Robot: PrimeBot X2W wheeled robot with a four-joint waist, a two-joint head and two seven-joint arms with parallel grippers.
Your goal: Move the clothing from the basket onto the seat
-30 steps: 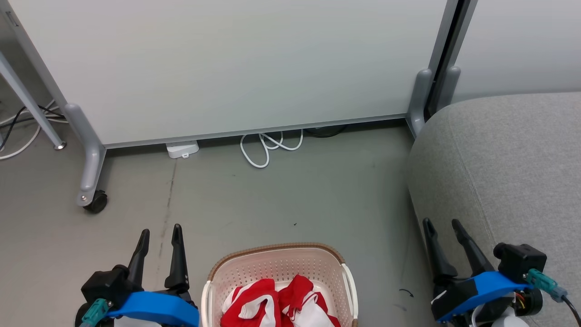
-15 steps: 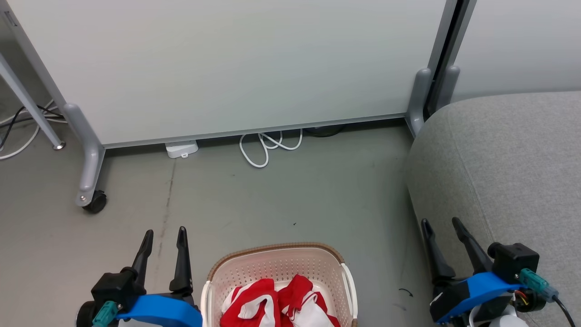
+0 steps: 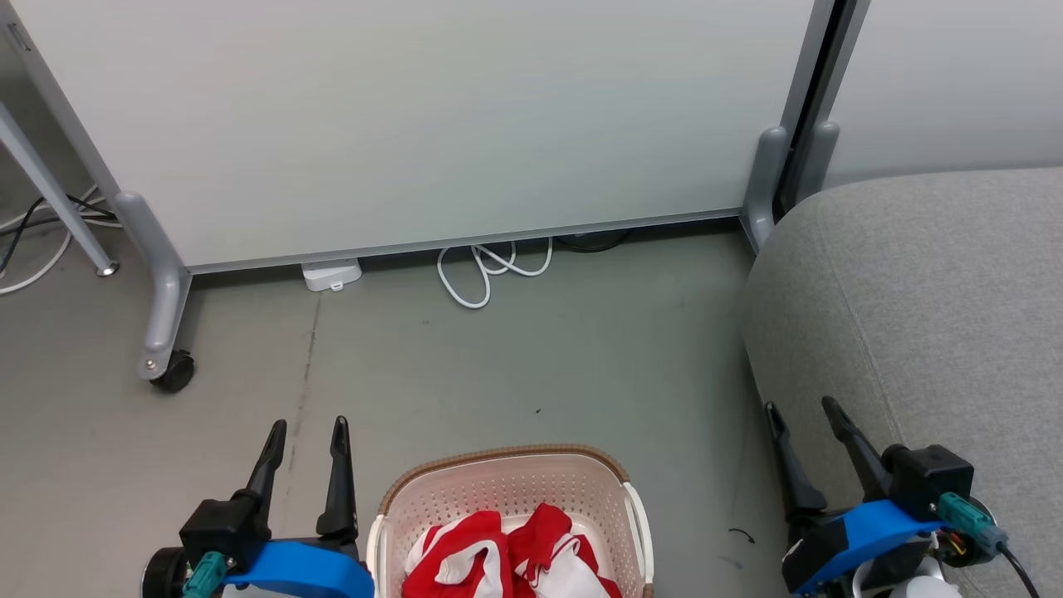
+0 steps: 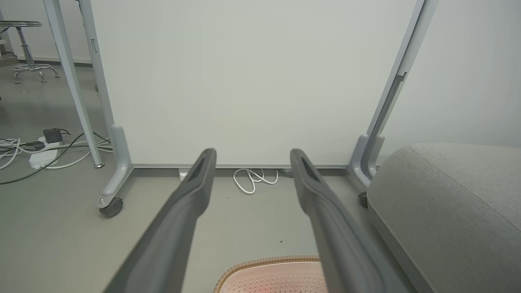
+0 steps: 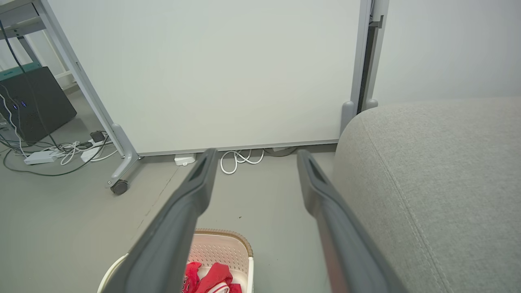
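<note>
The cream basket with its brown rim sits on the floor at the bottom middle of the head view, holding red and white clothing. My left gripper hovers open just left of the basket, nothing between its fingers. My right gripper hangs open to the basket's right, beside the grey seat. In the right wrist view the basket and clothing show below my open gripper, the seat on the right. The left wrist view has my open gripper, the basket rim and the seat.
A white rolling partition stands behind the basket, with a caster foot at left. White cable loops and a small white box lie under its edge. More cables and a power strip lie far left.
My left gripper has shifted a little right, toward the basket. My right gripper has turned slightly in place. Basket and clothing have stayed put.
</note>
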